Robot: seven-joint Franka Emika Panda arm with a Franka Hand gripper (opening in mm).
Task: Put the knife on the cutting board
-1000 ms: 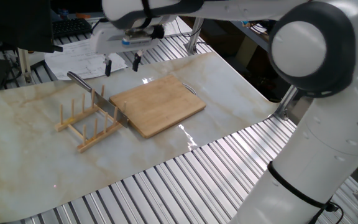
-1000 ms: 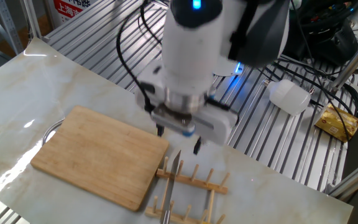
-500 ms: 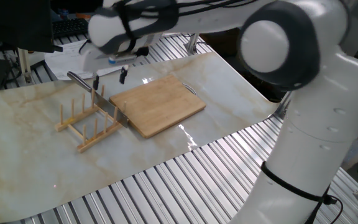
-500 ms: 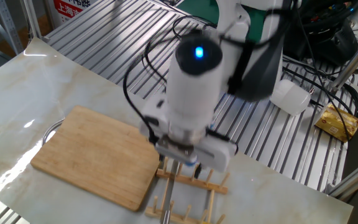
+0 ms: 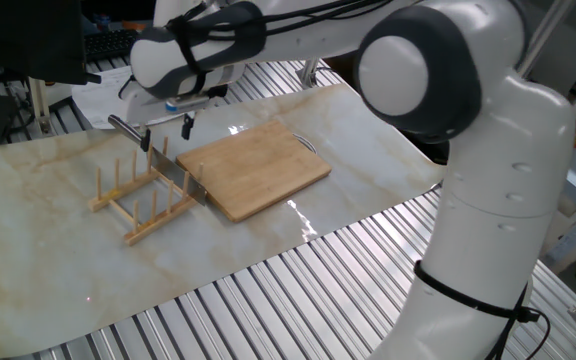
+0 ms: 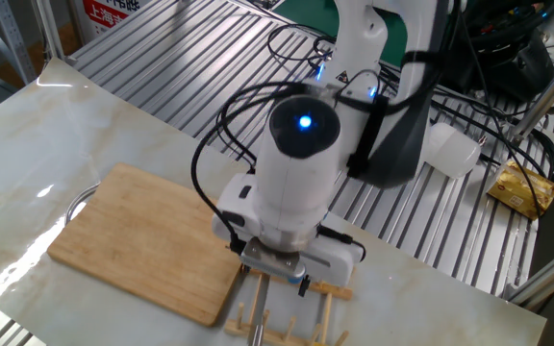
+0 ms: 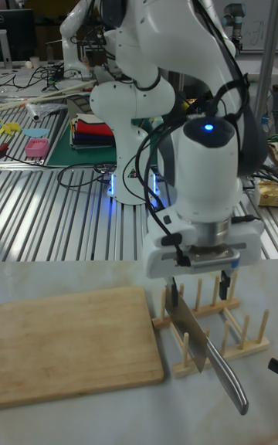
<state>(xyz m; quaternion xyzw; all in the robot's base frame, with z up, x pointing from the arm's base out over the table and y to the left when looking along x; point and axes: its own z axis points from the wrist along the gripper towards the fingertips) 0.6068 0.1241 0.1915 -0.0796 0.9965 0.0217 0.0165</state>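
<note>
The knife (image 7: pixel 189 331) stands on edge in a wooden dowel rack (image 5: pixel 138 205), its blade (image 5: pixel 173 176) between the dowels and its slim handle (image 5: pixel 123 127) sticking out past them. My gripper (image 5: pixel 166 132) hangs open just above it, fingers apart and holding nothing. In the tall fixed view the gripper (image 7: pixel 199 288) has one finger close to the blade's top corner. The cutting board (image 5: pixel 253 168) lies flat and bare next to the rack, its metal loop on the far edge. In the other fixed view my hand hides part of the knife beside the cutting board (image 6: pixel 147 240).
The rack (image 7: pixel 220 321) stands right beside the board (image 7: pixel 73 341). Papers (image 5: pixel 133 95) and a keyboard lie behind the marble mat. A white jug (image 6: pixel 447 149) and a yellow packet (image 6: pixel 522 187) sit on the metal slats beyond the robot's base.
My gripper has moved from over the board's back corner to above the rack and knife, and has come lower. The knife, rack and board have not moved.
</note>
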